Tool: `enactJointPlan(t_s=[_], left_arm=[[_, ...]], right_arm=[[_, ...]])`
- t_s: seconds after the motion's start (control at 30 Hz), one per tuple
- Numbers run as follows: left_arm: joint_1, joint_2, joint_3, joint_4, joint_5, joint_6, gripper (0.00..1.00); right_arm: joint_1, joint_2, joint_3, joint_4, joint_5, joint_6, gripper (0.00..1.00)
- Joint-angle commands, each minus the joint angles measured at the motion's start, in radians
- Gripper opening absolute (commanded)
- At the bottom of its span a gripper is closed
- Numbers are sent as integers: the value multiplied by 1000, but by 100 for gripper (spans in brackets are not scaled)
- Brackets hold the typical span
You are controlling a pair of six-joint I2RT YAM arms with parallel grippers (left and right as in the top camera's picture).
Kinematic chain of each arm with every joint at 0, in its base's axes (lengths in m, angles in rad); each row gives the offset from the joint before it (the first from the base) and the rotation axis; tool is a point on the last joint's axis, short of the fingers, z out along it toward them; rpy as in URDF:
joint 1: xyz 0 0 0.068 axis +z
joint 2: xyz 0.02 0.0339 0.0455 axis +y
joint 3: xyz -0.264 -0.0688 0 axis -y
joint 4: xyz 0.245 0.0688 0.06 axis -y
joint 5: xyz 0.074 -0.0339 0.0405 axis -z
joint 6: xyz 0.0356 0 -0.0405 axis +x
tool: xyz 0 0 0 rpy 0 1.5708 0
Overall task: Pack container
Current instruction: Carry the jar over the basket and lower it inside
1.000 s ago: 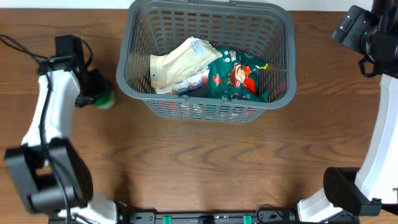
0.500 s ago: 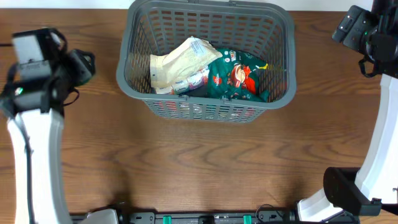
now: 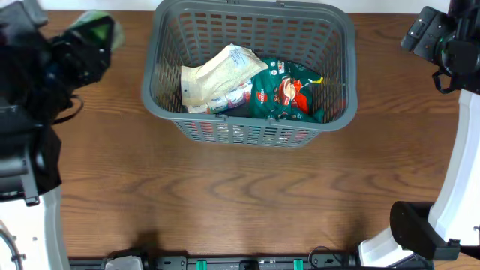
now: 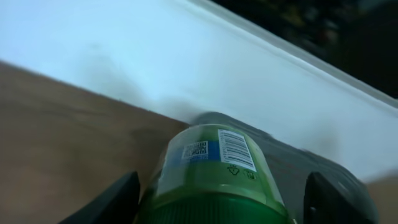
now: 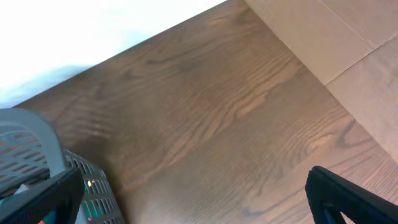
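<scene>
The green plastic bottle (image 4: pixel 214 171), clamped in the left claw (image 4: pixel 221 205), has been lifted off the wooden tabletop (image 3: pixel 240 195), ready for the dark-grey slotted container (image 3: pixel 247 132); the right claw (image 5: pixel 193 199) is held wide.

Codes only, no words that can be read.
The green bottle (image 4: pixel 214 186) carries a blue-and-white label (image 4: pixel 211 144) with a black barcode (image 4: pixel 235 149), a QR code (image 4: pixel 194 150) beside it and a small triangle sign (image 4: pixel 235 169) under the barcode. In the container (image 3: pixel 251 127), the red-and-white print on the green packet (image 3: pixel 289 94) and the print on the cream packet (image 3: pixel 214 75) are too small to read.
</scene>
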Motion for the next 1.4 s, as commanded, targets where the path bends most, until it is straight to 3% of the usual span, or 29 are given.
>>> enactJointPlan(t_s=[0.0,0.67,1.13,1.37], left_arm=[[-75,18,18,45,151,58,5],[-425,323,18,76,158,177,6],[-481,470,18,-55,-119,221,6],[-481,533,18,-100,-156,221,6]], right_arm=[[-5,-3,10,-2,17,14,99],[-5,-3,10,-2,17,14,99],[-5,-3,10,-2,17,14,99],[-5,-3,10,-2,17,14,99]])
